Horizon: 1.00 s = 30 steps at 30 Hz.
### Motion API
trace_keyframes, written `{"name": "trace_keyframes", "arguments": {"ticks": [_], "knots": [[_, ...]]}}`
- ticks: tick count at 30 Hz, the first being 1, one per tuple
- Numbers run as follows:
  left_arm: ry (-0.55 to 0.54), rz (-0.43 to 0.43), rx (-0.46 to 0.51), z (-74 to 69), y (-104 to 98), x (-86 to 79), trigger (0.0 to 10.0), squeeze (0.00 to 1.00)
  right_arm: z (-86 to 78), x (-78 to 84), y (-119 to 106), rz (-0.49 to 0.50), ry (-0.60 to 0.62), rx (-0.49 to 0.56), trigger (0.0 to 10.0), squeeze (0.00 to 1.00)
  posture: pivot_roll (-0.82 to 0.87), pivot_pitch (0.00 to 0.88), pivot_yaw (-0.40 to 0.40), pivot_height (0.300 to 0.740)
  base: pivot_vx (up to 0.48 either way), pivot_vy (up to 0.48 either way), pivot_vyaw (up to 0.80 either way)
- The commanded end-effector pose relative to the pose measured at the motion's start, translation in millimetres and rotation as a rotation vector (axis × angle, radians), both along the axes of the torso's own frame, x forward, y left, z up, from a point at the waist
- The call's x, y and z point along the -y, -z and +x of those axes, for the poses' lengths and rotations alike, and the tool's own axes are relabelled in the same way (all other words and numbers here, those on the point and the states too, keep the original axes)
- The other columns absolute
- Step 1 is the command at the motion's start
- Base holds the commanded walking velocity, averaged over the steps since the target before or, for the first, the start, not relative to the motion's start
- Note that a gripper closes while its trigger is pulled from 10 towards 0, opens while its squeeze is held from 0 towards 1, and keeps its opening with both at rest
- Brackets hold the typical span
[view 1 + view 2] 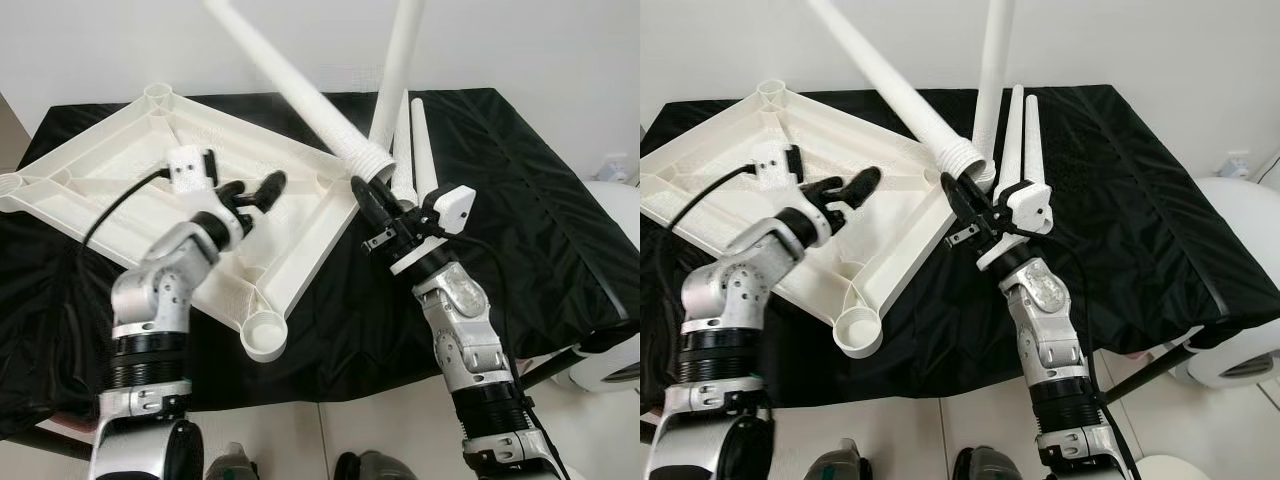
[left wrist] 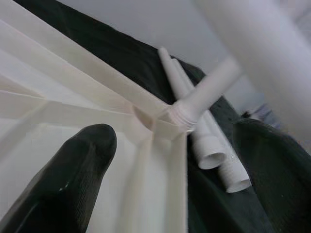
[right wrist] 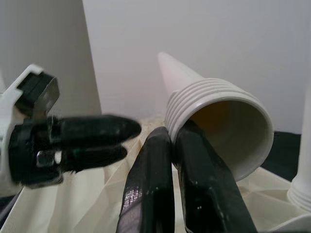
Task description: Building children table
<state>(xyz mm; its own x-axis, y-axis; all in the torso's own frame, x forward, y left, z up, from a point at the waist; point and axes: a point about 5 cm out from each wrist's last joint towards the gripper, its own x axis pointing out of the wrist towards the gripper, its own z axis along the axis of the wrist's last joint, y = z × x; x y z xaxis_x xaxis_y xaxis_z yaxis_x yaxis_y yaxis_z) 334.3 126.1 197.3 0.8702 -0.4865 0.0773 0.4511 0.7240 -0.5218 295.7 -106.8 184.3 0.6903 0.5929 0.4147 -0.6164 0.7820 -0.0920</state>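
From the head views, the upturned tabletop (image 1: 170, 190) lies on the black-draped bench (image 1: 520, 200) with one leg (image 1: 995, 70) already standing in a corner socket and two spare legs (image 1: 1018, 140) lying beside. The right end effector (image 1: 362, 196) pinches the threaded rim of a second leg (image 1: 290, 85), not yet seated. In the left wrist view, the left end effector (image 2: 160, 165) hovers unclenched over the tabletop, so three legs remain.

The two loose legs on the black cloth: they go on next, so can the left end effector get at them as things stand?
Probably not directly. The left end effector hovers over the tabletop, while the loose legs lie beyond its far corner, behind the right end effector and the leg it holds.
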Motion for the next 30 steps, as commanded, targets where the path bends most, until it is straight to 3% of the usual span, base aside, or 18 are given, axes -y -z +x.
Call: {"name": "trace_keyframes", "arguments": {"ticks": [1,13,30], "knots": [[0.017,-0.036,0.019,-1.1,-9,-1.0,10.0,0.00,-0.9,1.5,4,-0.004,-0.025,-0.017,10.0,0.00,0.05,0.000,-0.020,0.740,0.000,0.000,0.00],[0.050,-0.229,0.010,2.9,-25,-7.4,10.0,0.00,-1.9,-1.4,5,-0.042,-0.089,-0.018,10.0,0.00,0.04,0.000,-0.027,0.740,0.000,0.000,0.00],[0.060,-0.272,-0.042,15.6,-26,5.0,10.0,0.00,-12.4,-17.4,3,-0.091,-0.246,-0.001,10.0,0.00,0.03,0.002,-0.025,0.740,0.000,0.000,0.00]]}}
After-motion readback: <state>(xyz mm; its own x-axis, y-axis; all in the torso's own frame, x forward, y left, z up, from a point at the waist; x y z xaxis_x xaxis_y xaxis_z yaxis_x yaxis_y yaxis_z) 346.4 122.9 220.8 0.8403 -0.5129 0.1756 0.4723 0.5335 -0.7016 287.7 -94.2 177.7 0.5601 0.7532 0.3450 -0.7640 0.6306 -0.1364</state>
